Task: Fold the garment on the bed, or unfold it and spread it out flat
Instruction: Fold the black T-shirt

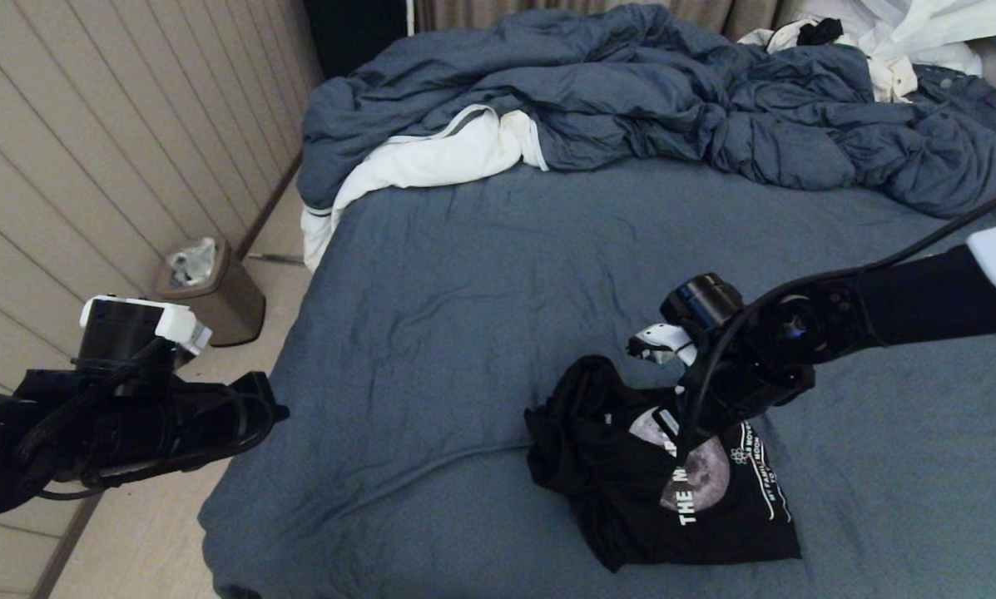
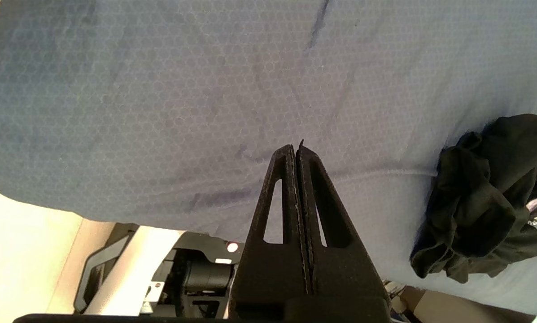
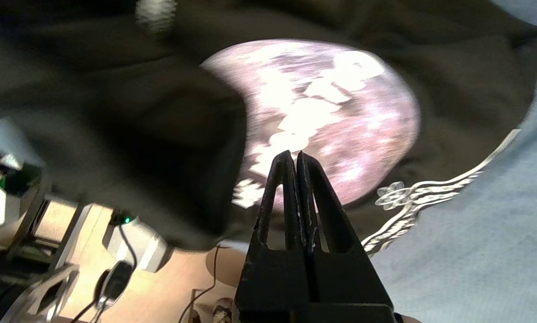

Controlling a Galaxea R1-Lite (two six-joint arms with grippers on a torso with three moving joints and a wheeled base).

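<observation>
Right gripper [image 3: 294, 154], jaws pressed together on nothing, hovers over the crumpled black T-shirt [image 1: 631, 491] lower right; left gripper [image 2: 296, 148] likewise closed, lower left.

Home bedroom — wide bed w/ slate-blue fitted sheet [image 1: 481, 274]; rumpled blue-grey duvet w/ white lining [image 1: 631, 91] heaped at far end; pile of white clothes [image 1: 905, 33] in far right corner; small brown open-topped waste bin w/ plastic liner [image 1: 210, 291] on pale floor by beige panelled wall [image 1: 90, 141] — lived-in, domestic.

Black arms; tapered black hand [image 2: 296, 152]
</observation>
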